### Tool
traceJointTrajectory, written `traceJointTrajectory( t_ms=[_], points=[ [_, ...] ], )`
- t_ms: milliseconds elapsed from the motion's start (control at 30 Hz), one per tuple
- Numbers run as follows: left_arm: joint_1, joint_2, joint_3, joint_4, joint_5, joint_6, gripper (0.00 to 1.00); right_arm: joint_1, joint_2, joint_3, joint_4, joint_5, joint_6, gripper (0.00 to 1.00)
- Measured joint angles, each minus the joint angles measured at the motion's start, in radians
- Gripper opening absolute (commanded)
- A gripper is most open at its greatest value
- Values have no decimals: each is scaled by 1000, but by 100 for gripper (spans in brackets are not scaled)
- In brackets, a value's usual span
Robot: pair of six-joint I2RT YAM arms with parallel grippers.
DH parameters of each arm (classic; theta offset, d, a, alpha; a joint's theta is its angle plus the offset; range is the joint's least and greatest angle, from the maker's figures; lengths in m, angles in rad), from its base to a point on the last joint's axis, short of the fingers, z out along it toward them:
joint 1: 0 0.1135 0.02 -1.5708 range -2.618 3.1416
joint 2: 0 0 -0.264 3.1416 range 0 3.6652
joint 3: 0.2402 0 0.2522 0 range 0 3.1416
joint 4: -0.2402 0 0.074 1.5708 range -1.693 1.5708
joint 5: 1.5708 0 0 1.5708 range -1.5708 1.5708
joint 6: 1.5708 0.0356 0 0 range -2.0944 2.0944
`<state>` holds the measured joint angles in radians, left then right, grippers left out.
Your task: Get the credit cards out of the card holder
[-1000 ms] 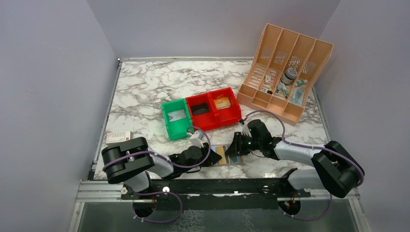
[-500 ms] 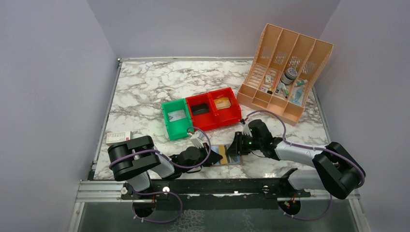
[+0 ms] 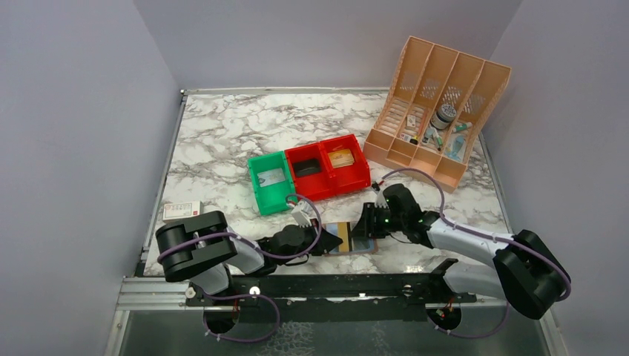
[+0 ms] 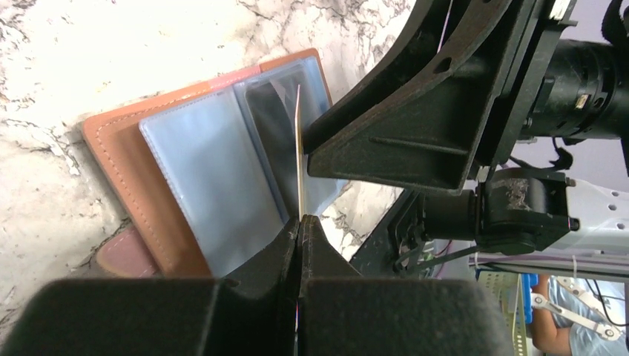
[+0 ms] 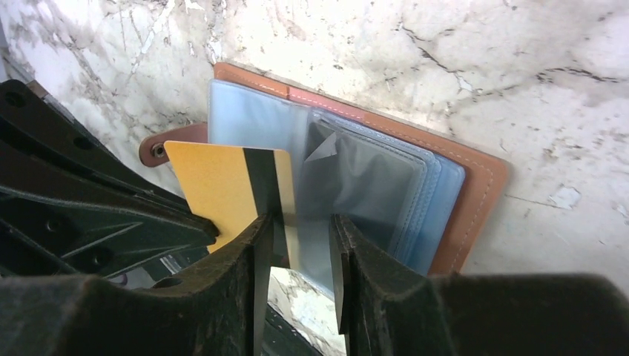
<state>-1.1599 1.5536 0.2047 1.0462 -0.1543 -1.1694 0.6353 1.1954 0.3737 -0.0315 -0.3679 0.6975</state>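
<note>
The card holder [image 4: 159, 174] lies open on the marble near the table's front edge, brownish-pink with pale blue-grey clear pockets [image 5: 245, 122]. My left gripper [image 4: 300, 219] is shut on the yellow-gold credit card [image 5: 219, 185] with a black stripe, edge-on in the left wrist view. Most of that card is outside the pocket. A dark grey card [image 5: 363, 178] shows through the middle pocket. My right gripper [image 5: 300, 226] faces the left one, its jaws open round the pocket's edge and the yellow card's end. From above, both grippers [image 3: 328, 241] [image 3: 365, 226] meet over the holder [image 3: 361, 245].
Behind the holder stand a green bin [image 3: 269, 182] and a red double bin [image 3: 328, 167]. A peach slotted organizer [image 3: 438, 104] with small items sits at the back right. A small red-and-white box [image 3: 182, 210] lies at the left, by the table edge.
My left gripper has shut on the yellow card. The right gripper's jaws have opened a little, and its arm has shifted slightly to the right.
</note>
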Motion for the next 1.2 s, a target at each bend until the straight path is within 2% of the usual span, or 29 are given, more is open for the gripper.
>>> traceJointTrajectory(
  t_ms=[233,500,700,867,1067,1200],
  points=[
    [-1,-96,0,-121,-3,14,0,0,-64,34,-74,25,-26,48],
    [-3,-187,1,-237,-14,48,0,0,-219,31,-64,68,-36,64],
    [-3,-261,1,-272,-14,87,0,0,-364,-12,-24,159,-64,65],
    [-3,-332,1,-276,-14,124,0,0,-367,-2,-12,190,-110,66],
    [-3,-431,-14,-293,-16,150,0,-3,-253,1,85,64,-137,66],
    [-3,-510,-21,-345,-27,166,0,-6,-248,-2,165,-13,-130,66]
  ],
)
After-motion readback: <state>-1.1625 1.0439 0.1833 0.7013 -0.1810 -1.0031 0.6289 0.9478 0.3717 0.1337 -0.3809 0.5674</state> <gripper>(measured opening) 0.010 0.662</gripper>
